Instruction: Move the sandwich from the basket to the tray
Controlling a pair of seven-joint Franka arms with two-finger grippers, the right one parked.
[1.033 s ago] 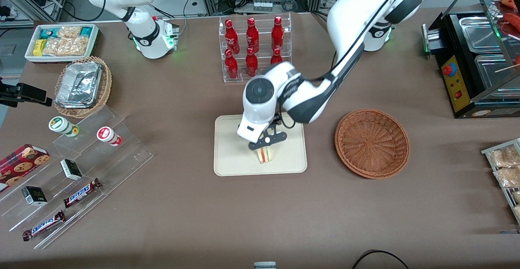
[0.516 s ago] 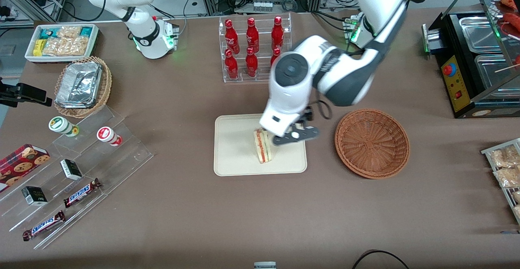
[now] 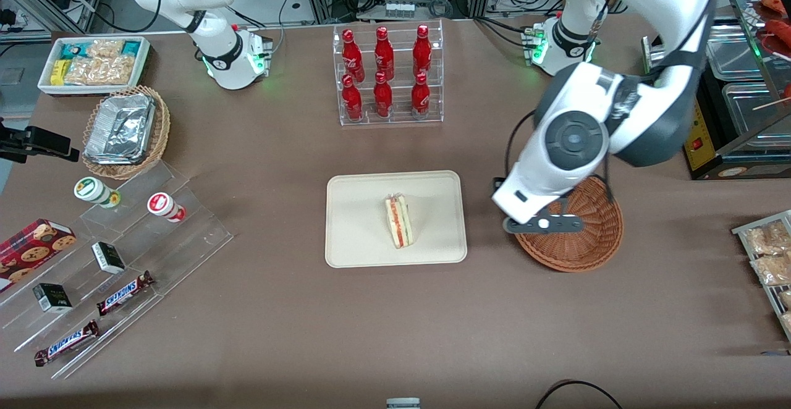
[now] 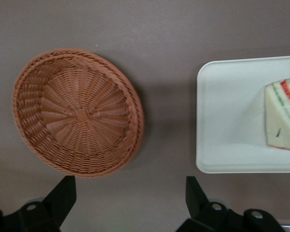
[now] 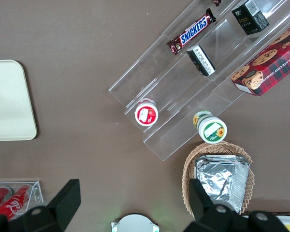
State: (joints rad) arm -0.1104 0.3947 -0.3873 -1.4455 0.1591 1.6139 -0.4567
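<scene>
Sandwich resting on tray, around the tray's middle, wedge standing on its crust side, filling stripe up. Basket empty. Gripper hovering above the basket rim nearest the tray, fingers spread wide, pinching nothing. Placement judged complete. Handling estimate: light, soft, easily crushed; clear wrap likely slippery. If regrasping, best taken across the two flat bread faces near mid-wedge, gentle squeeze, avoiding the thin tip. Desk surface brown, bottle rack well apart from the tray.
</scene>
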